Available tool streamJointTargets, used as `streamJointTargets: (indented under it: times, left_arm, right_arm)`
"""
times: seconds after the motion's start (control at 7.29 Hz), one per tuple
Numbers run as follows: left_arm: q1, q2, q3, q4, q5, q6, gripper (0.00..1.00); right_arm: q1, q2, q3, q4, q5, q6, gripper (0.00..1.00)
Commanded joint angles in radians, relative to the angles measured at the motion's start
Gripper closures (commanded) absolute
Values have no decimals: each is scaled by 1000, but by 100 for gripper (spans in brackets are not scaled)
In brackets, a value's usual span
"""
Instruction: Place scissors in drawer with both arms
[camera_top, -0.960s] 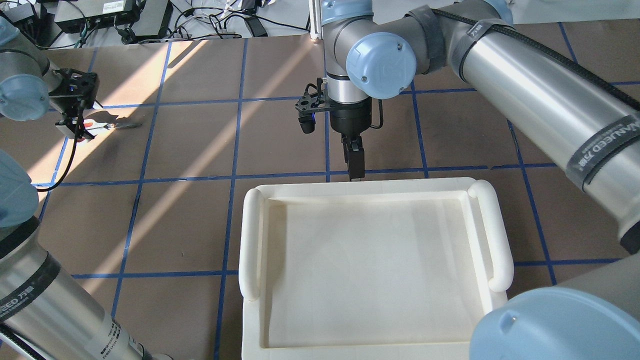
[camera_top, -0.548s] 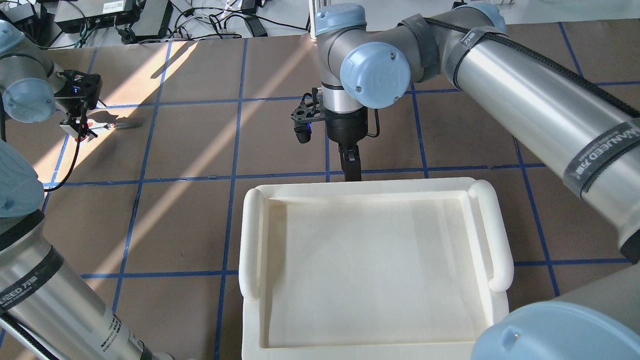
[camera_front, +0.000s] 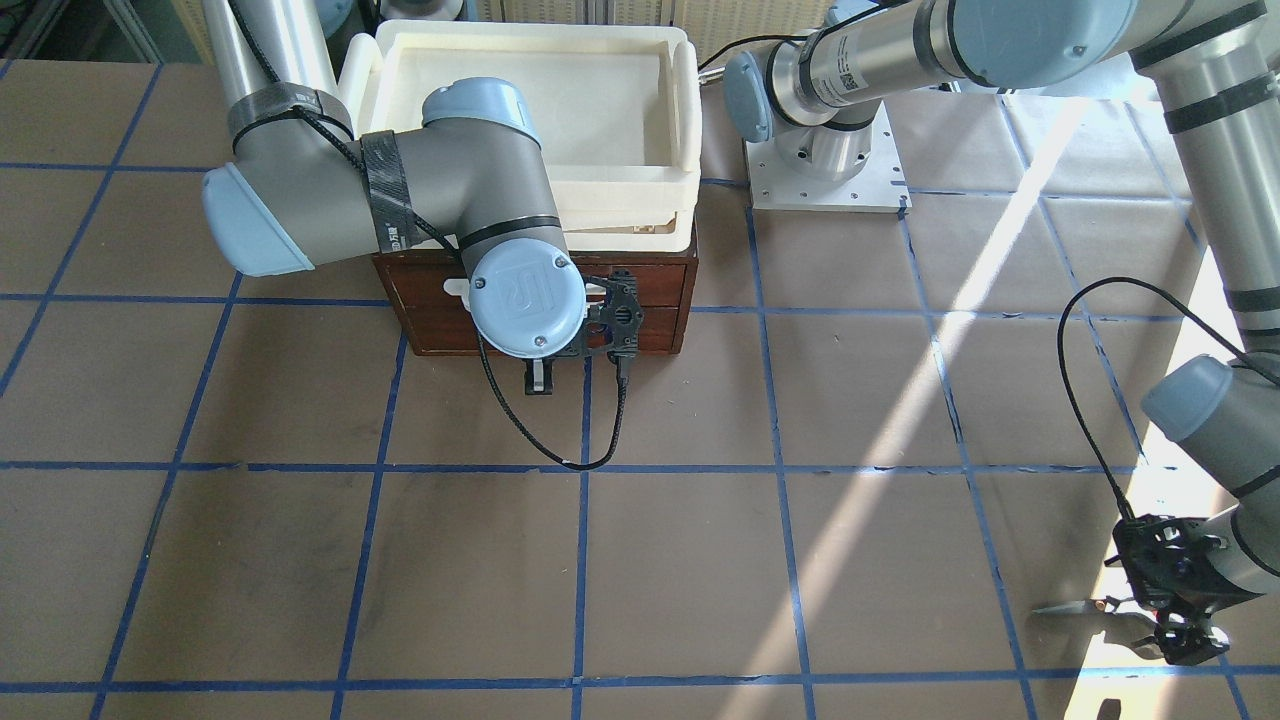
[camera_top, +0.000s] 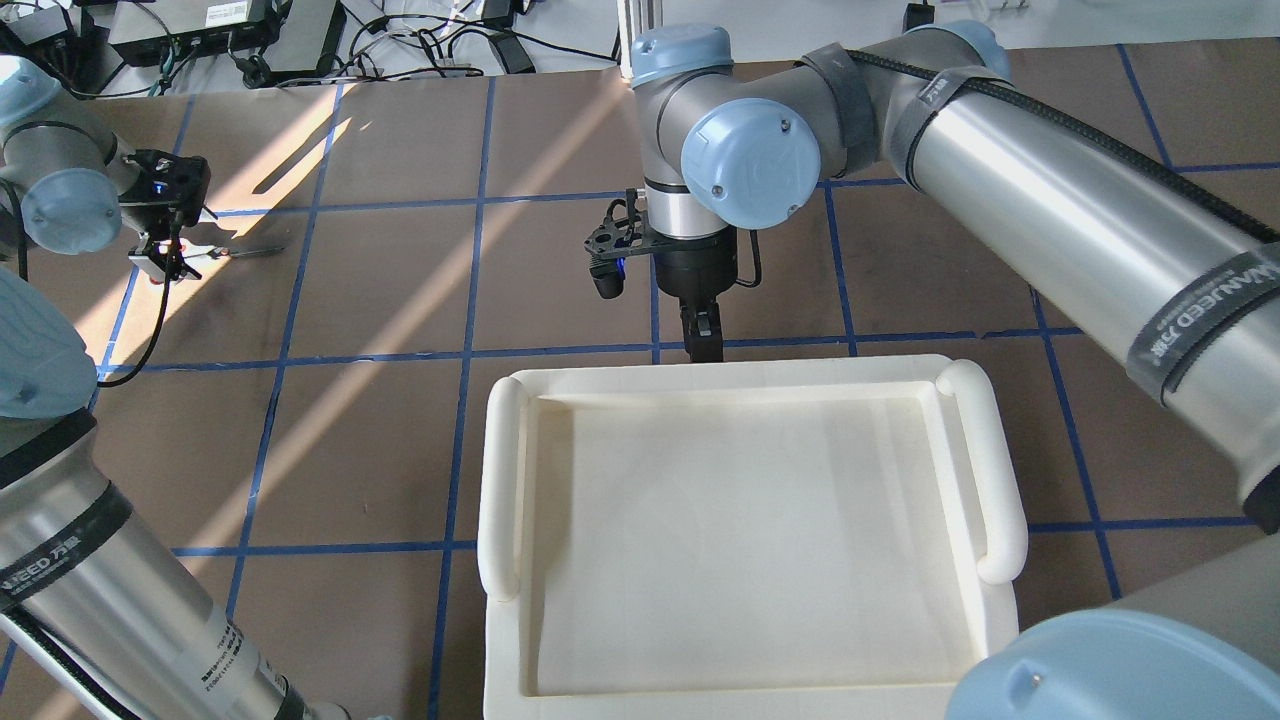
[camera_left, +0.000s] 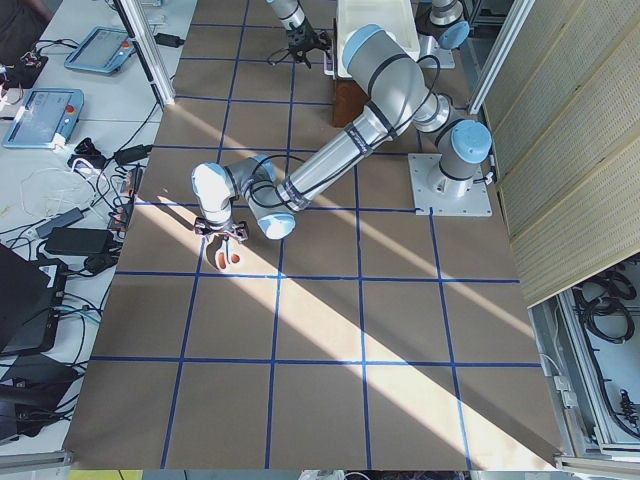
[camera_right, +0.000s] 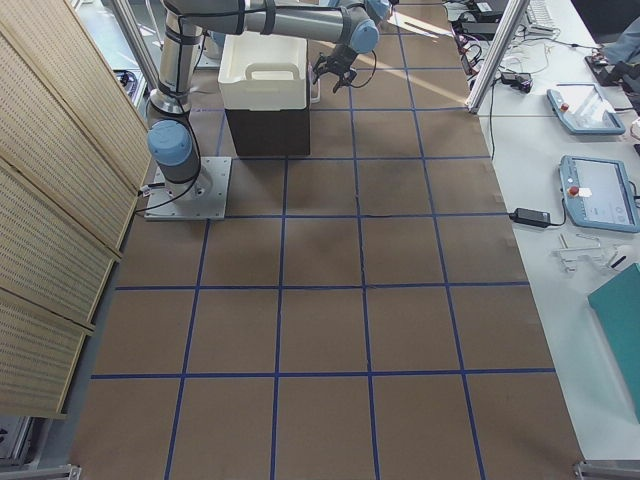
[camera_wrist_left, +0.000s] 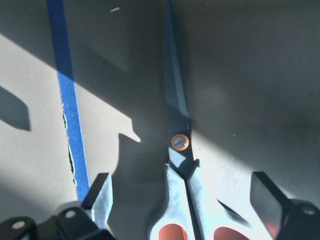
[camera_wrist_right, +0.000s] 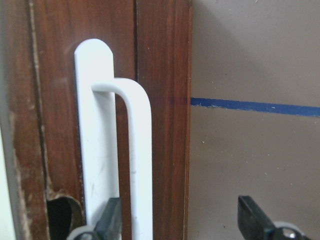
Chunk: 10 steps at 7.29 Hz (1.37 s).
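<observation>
White bar handle (camera_wrist_right: 136, 160) on reddish-brown drawer (camera_wrist_right: 162, 90) front; jaws spread, bar between them; blue tape (camera_wrist_right: 255, 106) crosses table (camera_wrist_right: 250, 165).

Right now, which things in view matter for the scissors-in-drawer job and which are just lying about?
In the job:
scissors, flat between the fingers of the open left gripper
drawer and its white handle, with the open right gripper at the handle

Lying about:
cream tray above the drawer
teach pendants
cables

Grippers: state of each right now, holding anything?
Left gripper: open, straddling the scissors on the table, nothing held.
Right gripper: open at the drawer handle, nothing held.
</observation>
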Motion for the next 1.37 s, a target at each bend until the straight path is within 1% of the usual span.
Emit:
streamJointTargets:
  times: [0.0, 0.14, 0.27, 0.41, 0.55, 0.69, 0.82, 0.96, 1.23]
  left_arm:
    - [1, -12, 8, 2, 0, 0, 6]
    - [1, -15, 8, 1, 2, 0, 13]
    - [1, -14, 8, 1, 8, 0, 28]
    - [1, -14, 8, 2, 9, 0, 33]
    - [1, -12, 8, 1, 11, 0, 51]
    - [1, -8, 6, 1, 14, 0, 75]
    - [1, -4, 6, 1, 15, 0, 92]
    - [1, -3, 6, 1, 15, 0, 100]
    - [-1, 2, 5, 1, 14, -2, 100]
  right_arm:
    - [0, 6, 1, -10, -10, -13, 22]
    - [0, 9, 1, -15, -10, -19, 25]
    - [0, 11, 1, -16, -9, -19, 27]
    - [-1, 11, 1, -16, -10, -19, 29]
    - [-1, 11, 1, -15, -13, -18, 34]
    - [-1, 8, -1, -13, -13, -15, 41]
    - [-1, 3, -4, -13, -15, -15, 44]
    - [-1, 3, -13, -16, -13, -15, 45]
    - [-6, 9, -24, -71, -13, -15, 45]
